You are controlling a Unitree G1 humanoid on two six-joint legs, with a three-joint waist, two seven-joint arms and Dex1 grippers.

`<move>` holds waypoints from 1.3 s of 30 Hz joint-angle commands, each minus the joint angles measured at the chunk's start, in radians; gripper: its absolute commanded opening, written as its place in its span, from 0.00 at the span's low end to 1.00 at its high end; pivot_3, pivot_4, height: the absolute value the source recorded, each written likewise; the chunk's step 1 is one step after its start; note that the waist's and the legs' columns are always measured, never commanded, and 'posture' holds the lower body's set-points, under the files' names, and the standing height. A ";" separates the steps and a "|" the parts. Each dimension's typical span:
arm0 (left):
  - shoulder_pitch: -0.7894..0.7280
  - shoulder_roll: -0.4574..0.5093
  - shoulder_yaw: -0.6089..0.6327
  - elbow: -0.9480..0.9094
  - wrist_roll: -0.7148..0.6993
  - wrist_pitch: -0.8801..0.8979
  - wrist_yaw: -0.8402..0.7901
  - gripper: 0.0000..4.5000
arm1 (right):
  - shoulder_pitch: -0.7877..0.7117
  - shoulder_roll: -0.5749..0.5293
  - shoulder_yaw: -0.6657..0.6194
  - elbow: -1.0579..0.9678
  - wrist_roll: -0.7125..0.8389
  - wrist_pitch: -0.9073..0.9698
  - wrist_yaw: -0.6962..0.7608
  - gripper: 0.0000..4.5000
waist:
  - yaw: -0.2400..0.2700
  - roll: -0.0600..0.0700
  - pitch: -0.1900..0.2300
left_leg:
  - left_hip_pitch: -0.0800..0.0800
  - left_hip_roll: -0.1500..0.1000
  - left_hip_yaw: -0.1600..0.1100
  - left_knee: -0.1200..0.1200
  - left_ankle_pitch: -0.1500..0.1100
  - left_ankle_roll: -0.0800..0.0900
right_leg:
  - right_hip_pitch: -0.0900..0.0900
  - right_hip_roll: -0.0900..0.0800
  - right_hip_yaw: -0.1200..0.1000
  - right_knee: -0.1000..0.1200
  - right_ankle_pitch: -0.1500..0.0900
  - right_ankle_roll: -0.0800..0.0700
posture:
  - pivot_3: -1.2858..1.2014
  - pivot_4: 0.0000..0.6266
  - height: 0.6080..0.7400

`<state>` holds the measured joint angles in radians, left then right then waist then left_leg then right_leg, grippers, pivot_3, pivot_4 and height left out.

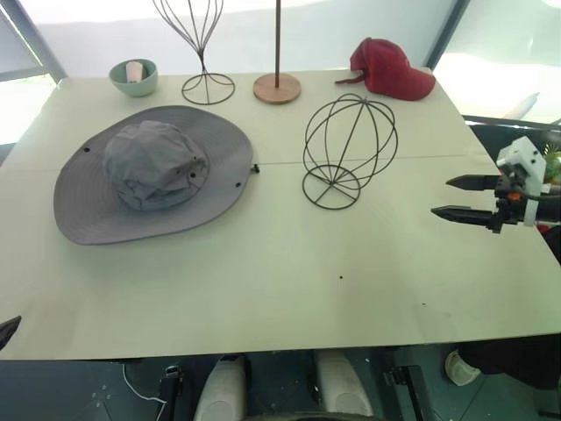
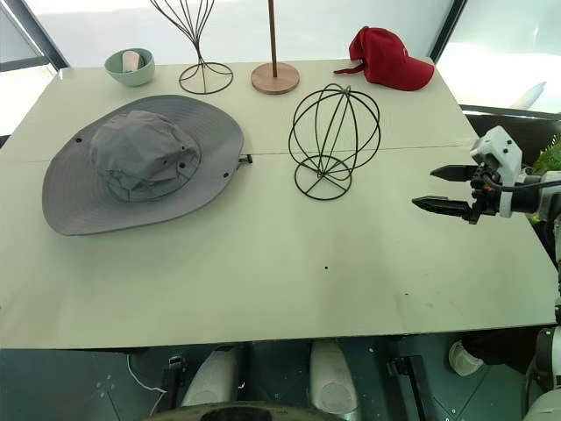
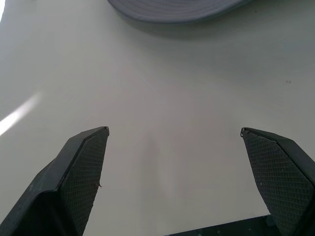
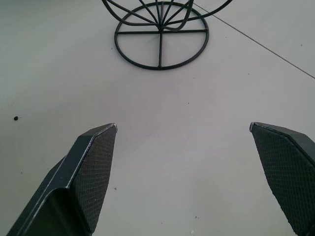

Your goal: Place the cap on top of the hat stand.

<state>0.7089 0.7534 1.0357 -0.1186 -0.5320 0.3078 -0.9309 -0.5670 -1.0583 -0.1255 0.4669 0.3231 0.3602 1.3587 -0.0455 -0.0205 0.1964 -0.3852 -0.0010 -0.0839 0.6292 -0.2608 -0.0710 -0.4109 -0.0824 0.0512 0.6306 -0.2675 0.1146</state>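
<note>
The cap (image 1: 153, 167), a wide-brimmed grey sun hat, lies flat on the left half of the table. Right of it, apart from the brim, the hat stand (image 1: 350, 142) stands upright, a dark wire globe on a round base. My right gripper (image 1: 440, 197) hovers open over the table's right side and points at the stand, whose base ring (image 4: 160, 49) lies beyond its fingers. In the left wrist view my left gripper (image 3: 174, 130) is open over bare table, with the cap's brim (image 3: 172, 10) ahead of it. Both grippers are empty.
Along the far edge of the table (image 1: 289, 281) stand a green bowl (image 1: 133, 77), a tall tulip-shaped wire stand (image 1: 202, 61), a wooden pole on a disc base (image 1: 277, 88) and a red baseball cap (image 1: 390, 68).
</note>
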 commanded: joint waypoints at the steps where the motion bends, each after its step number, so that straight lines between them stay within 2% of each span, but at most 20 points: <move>1: -0.001 0.009 0.031 -0.002 0.001 -0.005 -0.005 1.00 | -0.013 -0.005 -0.021 0.003 -0.001 -0.027 0.000 0.98 | 0.000 0.000 0.000 | 0.000 0.000 0.000 0.000 0.000 0.000 | 0.000 0.000 0.000 0.000 0.000 0.000 | 0.52 0.24 1.00; 8: -0.049 0.038 0.020 0.022 0.015 0.010 0.015 1.00 | -0.013 0.003 -0.026 0.045 -0.036 -0.118 -0.052 0.98 | 0.000 0.000 0.000 | 0.000 0.000 0.000 0.001 0.000 0.000 | 0.000 0.000 0.000 0.001 0.000 0.000 | 0.52 0.24 1.00; 13: -0.111 0.076 0.004 -0.063 0.008 0.030 0.017 1.00 | -0.058 -0.002 -0.029 0.056 -0.011 -0.064 -0.035 0.98 | 0.000 0.000 0.000 | 0.000 0.000 0.000 0.001 0.000 0.000 | 0.001 0.000 0.000 0.001 0.000 0.000 | 0.52 0.24 1.00; 18: -0.160 0.137 -0.064 -0.210 0.143 -0.102 0.012 1.00 | 0.042 -0.036 -0.051 -0.175 0.053 0.019 0.028 0.98 | 0.004 0.001 0.000 | 0.000 0.000 0.000 0.001 0.000 0.000 | 0.001 0.000 0.000 0.001 0.001 0.001 | 0.52 0.24 1.00; 22: -0.256 0.242 -0.246 -0.269 0.282 -0.187 0.027 1.00 | 0.208 -0.053 -0.125 -0.551 0.211 0.196 0.033 0.98 | 0.008 0.004 0.000 | 0.000 0.000 -0.001 0.001 0.000 0.000 | 0.001 0.001 0.000 0.002 0.002 0.003 | 0.52 0.24 1.00; 26: -0.378 0.282 -0.431 -0.211 0.411 -0.281 0.066 1.00 | 0.287 -0.052 -0.197 -0.760 0.323 0.311 -0.010 0.98 | 0.002 0.004 0.000 | 0.001 0.000 0.000 0.002 0.000 0.000 | 0.002 0.001 0.000 0.002 0.002 0.004 | 0.52 0.24 1.00; 34: -0.673 0.246 -0.785 0.059 0.681 -0.467 0.217 1.00 | 0.281 -0.052 -0.263 -0.927 0.464 0.447 -0.128 0.98 | 0.005 0.004 0.000 | 0.000 0.000 -0.001 0.002 0.000 0.000 | 0.002 0.001 0.000 0.002 0.004 0.005 | 0.52 0.24 1.00; 39: -0.814 0.197 -0.916 0.198 0.792 -0.513 0.307 1.00 | 0.269 -0.059 -0.285 -0.959 0.512 0.487 -0.182 0.98 | 0.008 0.003 0.000 | -0.001 0.000 -0.001 0.002 0.000 0.000 | 0.002 0.001 0.000 0.002 0.005 0.008 | 0.52 0.24 1.00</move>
<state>-0.0792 0.9553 0.1365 0.0629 0.2298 -0.1838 -0.6596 -0.2817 -1.1005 -0.3707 -0.4610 0.8025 0.8388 1.1943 -0.0378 -0.0174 0.1965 -0.3856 -0.0012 -0.0851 0.6317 -0.2606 -0.0705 -0.4091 -0.0815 0.0509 0.6328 -0.2621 0.1231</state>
